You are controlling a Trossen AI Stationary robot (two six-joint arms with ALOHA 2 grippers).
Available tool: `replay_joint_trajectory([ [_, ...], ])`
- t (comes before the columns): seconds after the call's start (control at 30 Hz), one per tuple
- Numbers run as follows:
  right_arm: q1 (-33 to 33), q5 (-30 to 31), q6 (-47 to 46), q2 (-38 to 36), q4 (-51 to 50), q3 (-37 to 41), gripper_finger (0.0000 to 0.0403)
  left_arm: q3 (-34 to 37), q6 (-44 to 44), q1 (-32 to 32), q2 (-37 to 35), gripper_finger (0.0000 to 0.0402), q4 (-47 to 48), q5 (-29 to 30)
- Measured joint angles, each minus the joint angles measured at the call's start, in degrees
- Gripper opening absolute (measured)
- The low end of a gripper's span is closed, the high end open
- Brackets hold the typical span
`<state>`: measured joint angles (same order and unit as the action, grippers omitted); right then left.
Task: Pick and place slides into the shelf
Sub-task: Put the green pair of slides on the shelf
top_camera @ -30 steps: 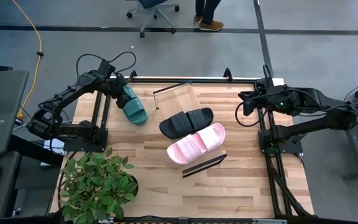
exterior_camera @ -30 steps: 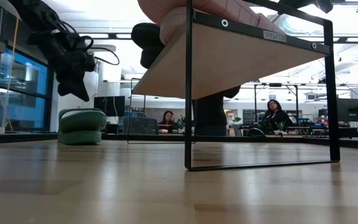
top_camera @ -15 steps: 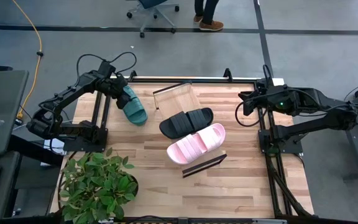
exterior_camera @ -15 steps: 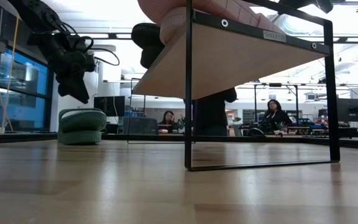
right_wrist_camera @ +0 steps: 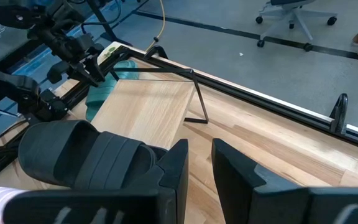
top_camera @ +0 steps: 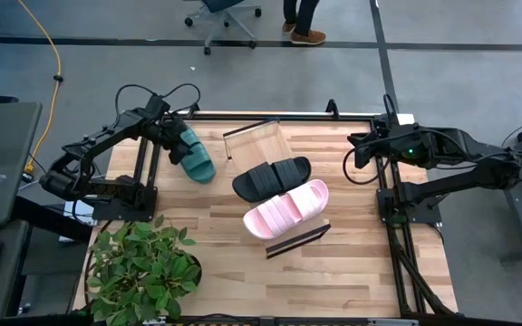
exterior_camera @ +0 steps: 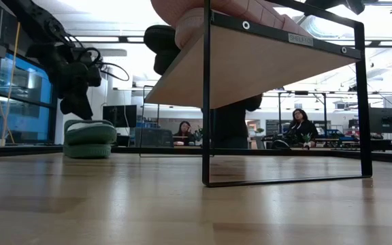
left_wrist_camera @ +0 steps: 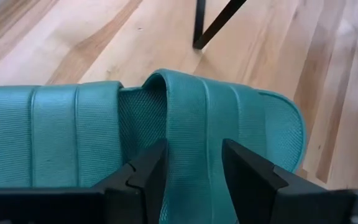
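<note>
Left gripper point(left_wrist_camera: 190, 163) jaws opened, straddling green slide point(top_camera: 194, 154) strap | shelf point(top_camera: 259, 142): black, pink slides

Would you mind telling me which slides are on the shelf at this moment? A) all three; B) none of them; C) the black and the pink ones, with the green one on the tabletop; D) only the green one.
C: the black slide and the pink slide lie on the shelf, while the green slide rests on the tabletop beside it, under the left gripper.
</note>
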<state>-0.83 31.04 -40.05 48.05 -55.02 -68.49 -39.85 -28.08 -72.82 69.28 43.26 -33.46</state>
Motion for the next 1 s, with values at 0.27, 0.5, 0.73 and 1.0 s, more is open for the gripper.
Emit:
replay_joint_trajectory([
  [0.27, 0.0, 0.0, 0.0, 0.0, 0.0, 0.0, 0.0062, 0.0, -0.7, 0.0, 0.0, 0.0143, -0.3, 0.7],
  [0.5, 0.0, 0.0, 0.0, 0.0, 0.0, 0.0, 0.0062, 0.1, -0.2, 0.1, 0.0, 0.0143, -1.6, 1.8],
  [0.73, 0.0, 0.2, 0.0, 0.0, 0.0, 0.0, 0.0062, 0.1, -0.2, 0.1, 0.0, 0.0143, -2.1, 2.1],
  [1.0, 0.0, 0.2, 0.1, 0.0, 0.0, 0.0, 0.0062, 0.1, 0.0, 0.1, 0.0, 0.0143, -2.1, 1.1],
])
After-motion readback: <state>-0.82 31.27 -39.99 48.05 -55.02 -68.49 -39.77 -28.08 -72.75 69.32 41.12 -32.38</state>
